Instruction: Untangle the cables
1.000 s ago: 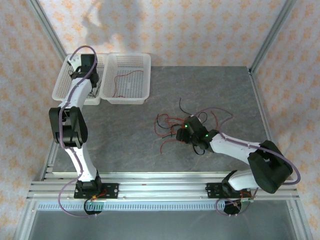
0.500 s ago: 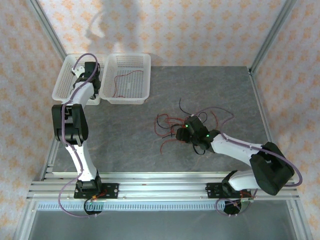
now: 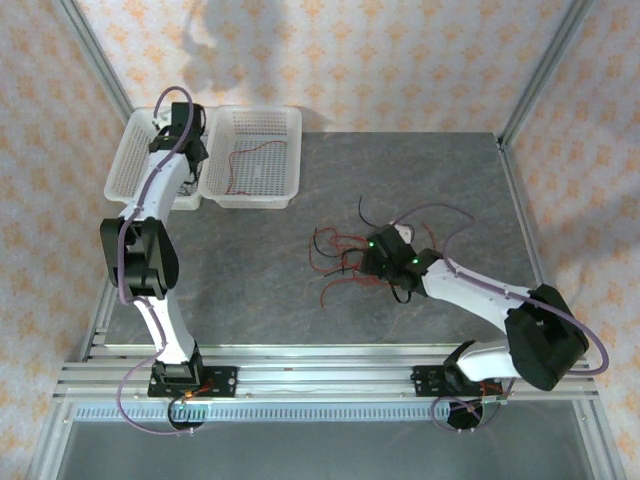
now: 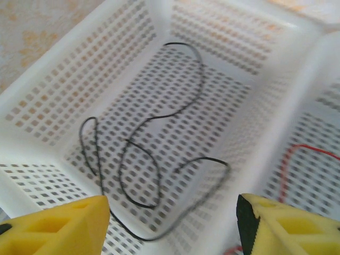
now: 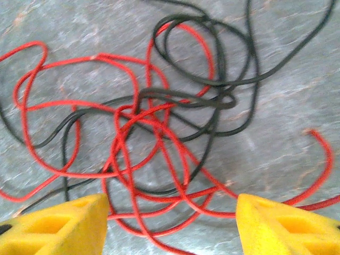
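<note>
**Sorted by colour, one knot left on the tabletop**

The left end effector (image 4: 171, 226) hangs over the left basket (image 4: 64, 79) with its fingers spread and nothing between them. Loose black wires (image 4: 154, 114) lie curled on the basket's floor. The right basket (image 3: 250, 200) next to it holds a red wire (image 3: 255, 155). The two colours seem to be kept in separate baskets so that freed strands cannot knot together again.

The rest of the cables sit in a tangle (image 5: 154, 117) on the grey tabletop (image 3: 250, 270), well apart from the baskets. Red and black strands cross and loop through each other there.

The right end effector (image 5: 170, 223) is poised low over this tangle, released and gripping nothing, with its fingers on either side of the near red loops. It looks placed to single out one strand. The red loops at the near edge lie on top of the black ones, so they are probably the easiest to lift free. A pinch that catches two crossing strands would drag the whole knot along.
</note>
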